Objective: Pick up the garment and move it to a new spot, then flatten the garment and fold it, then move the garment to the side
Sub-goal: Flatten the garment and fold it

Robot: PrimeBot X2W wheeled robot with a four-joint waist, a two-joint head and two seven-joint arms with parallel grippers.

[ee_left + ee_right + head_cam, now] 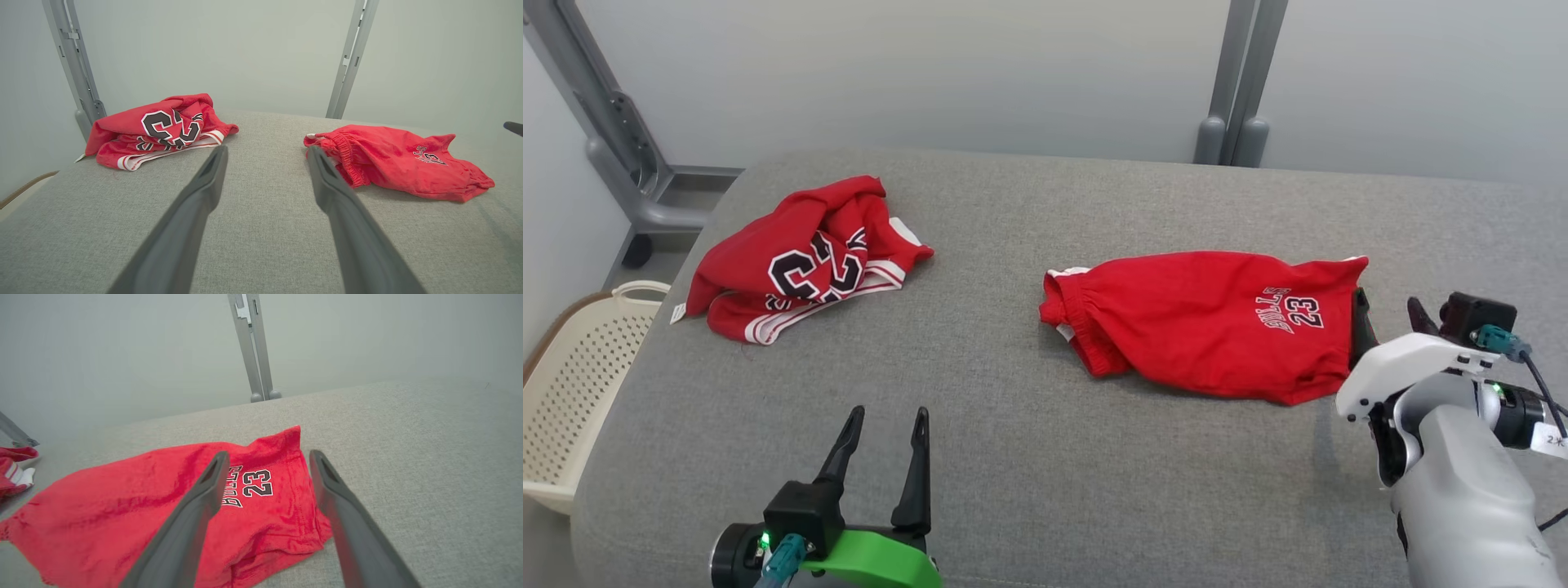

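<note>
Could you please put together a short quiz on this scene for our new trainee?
1. True or false: the right tool is clamped shut on the red shorts.
2. Where does the crumpled jersey lie relative to the shorts? A: to the robot's left of them. B: on top of them. C: to the robot's right of them.
3. Fill in: the cream basket stands off the table's ____ edge.

Key: 1 false, its jaws stand open at the shorts' right end. 2 A. 3 left.
</note>
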